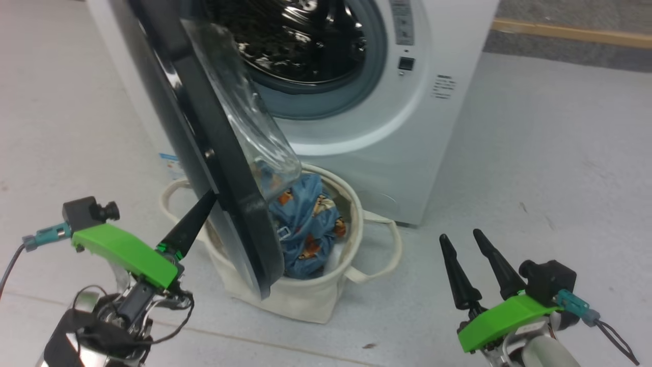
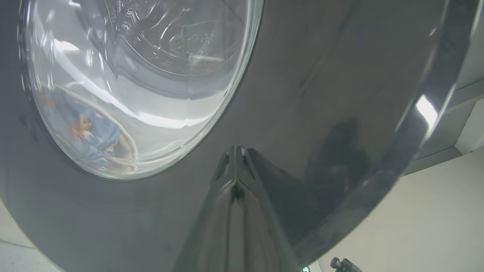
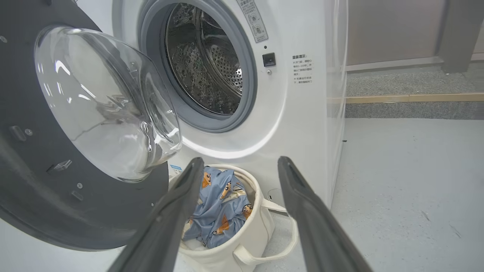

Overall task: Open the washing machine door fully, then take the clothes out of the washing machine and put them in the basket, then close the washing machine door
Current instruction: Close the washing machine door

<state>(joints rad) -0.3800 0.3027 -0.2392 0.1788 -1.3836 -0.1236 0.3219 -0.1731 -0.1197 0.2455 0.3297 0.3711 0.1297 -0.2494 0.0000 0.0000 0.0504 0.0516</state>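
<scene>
- Washing machine door, large and round w/ a wide glossy black rim and a domed clear glass centre, stands partly open. It is swung out to the robot's left of the drum mouth, glass dome facing the machine.
- In the head view the door's lower edge hangs in front of the basket's near-left side; can't tell if they touch.
- White box-shaped front-loader washing machine has a grey rubber ring around the mouth, and the perforated steel drum shows inside.
- Clothes, soft blue fabric w/ orange-brown cartoon figures, lie bunched inside the basket, w/ a pale piece low beside them.
- Round cream canvas basket w/ loop handles sits on the floor just in front of the machine, below the mouth.
- Left gripper: jaws closed, the two dark fingers pressed together into one point. The tip is against the door's glossy outer face, on the rim beside the glass. It grips nothing.
- Right gripper: jaws wide open and empty. It hovers well apart from the door, to the right of the basket, fingers pointing toward the machine front.
- Pale grey floor lies all around; a tan strip runs along the far edge.
</scene>
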